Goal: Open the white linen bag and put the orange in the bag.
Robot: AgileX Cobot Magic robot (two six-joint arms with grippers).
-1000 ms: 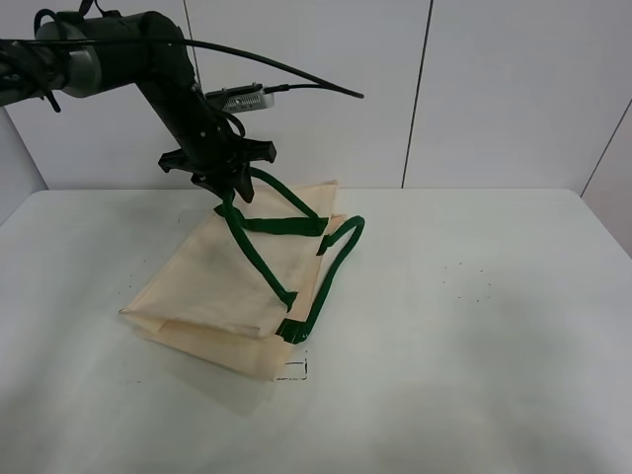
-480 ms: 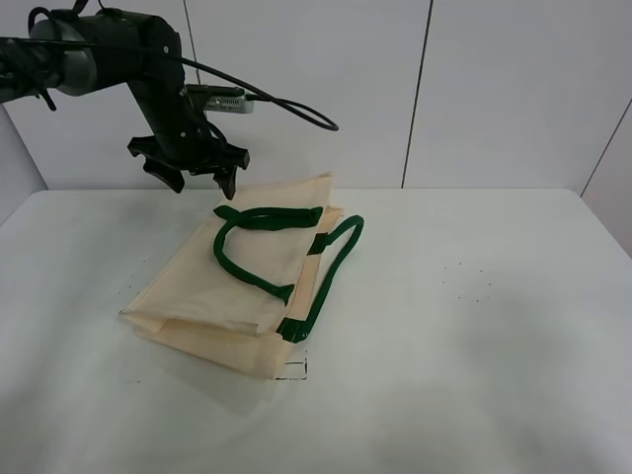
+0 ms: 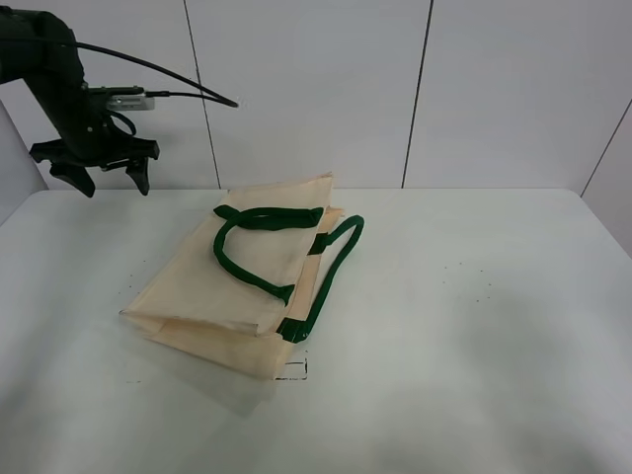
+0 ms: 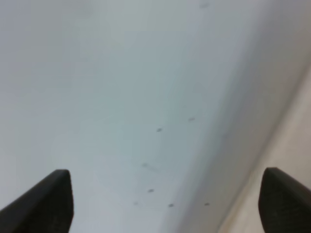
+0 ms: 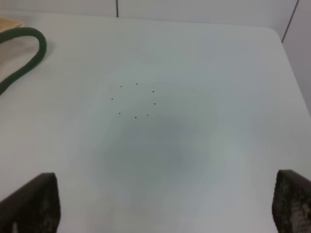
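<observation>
The white linen bag [image 3: 232, 286] lies flat on the white worktop [image 3: 474, 326], left of the middle, folded over on itself along its near side. Its 2 green strap handles [image 3: 259, 247] rest on top of the cloth, one looping across the upper face, the other curling off the right side onto the worktop. The left gripper [image 3: 97, 178] hangs in the air at the far left, up by the back wall, well apart from the bag, its 2 fingers spread wide with nothing between them. The right gripper [image 5: 165, 206] shows only as 2 dark fingertips far apart over bare worktop, holding nothing, with a bit of green handle near. I can't see the orange from anywhere.
</observation>
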